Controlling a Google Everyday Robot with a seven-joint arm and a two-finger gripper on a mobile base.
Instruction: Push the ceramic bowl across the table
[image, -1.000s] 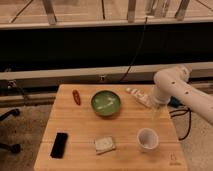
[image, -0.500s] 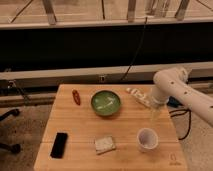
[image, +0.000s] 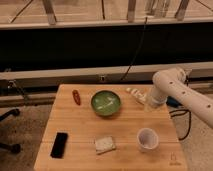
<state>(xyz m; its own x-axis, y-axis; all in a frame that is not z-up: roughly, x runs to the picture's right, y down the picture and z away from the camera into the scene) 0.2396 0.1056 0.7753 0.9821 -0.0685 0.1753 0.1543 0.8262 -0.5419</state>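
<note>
My claw (image: 135, 94), clenched or released I cannot tell, hangs near the worktop's (image: 82, 132) far right edge, just beside the ceramic bowl (image: 106, 103) at mid-far edge, so I judge the push not yet begun.

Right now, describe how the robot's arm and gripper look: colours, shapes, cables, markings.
The arm is white, built of thick rounded tubular segments. The gripper, pale and slender, sits over the table's far right edge, right of the ceramic bowl. Small dark dots mark the arm, and dark cables show near its base.
</note>
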